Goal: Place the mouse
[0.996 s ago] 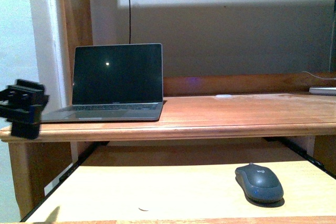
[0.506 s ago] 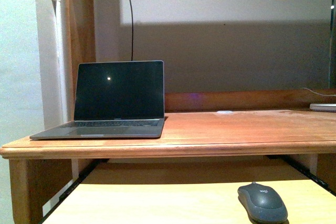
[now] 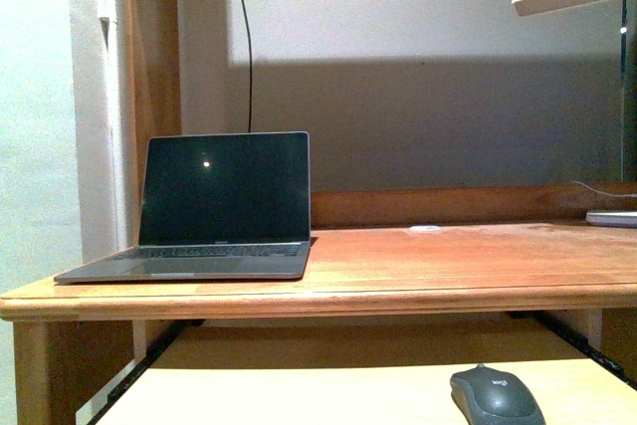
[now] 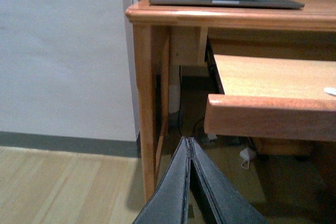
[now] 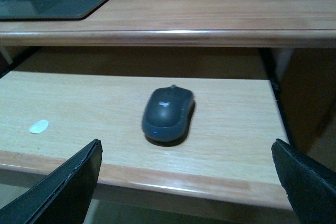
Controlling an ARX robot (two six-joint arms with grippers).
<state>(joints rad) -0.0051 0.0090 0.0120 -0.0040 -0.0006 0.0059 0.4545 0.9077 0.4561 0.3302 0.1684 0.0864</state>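
Well, your left gripper (image 4: 187, 150) hangs pinched shut and empty near the desk's left leg (image 4: 144, 103) — clear of the work. The mouse (image 5: 168, 114) lies on the pull-out shelf (image 5: 236, 140), and your right gripper (image 5: 186, 148) gapes wide just short of it, seemingly lined up to grasp.

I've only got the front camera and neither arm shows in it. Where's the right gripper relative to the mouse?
Observer: In the right wrist view, the right gripper is open wide. It is short of the mouse and not touching it.
Operator: And the left one?
Observer: The left gripper is shut and holds nothing. It is out in front of the desk leg.
Operator: Anything else on that tray?
Observer: A small white disc lies on the pull-out tray, apart from the mouse.
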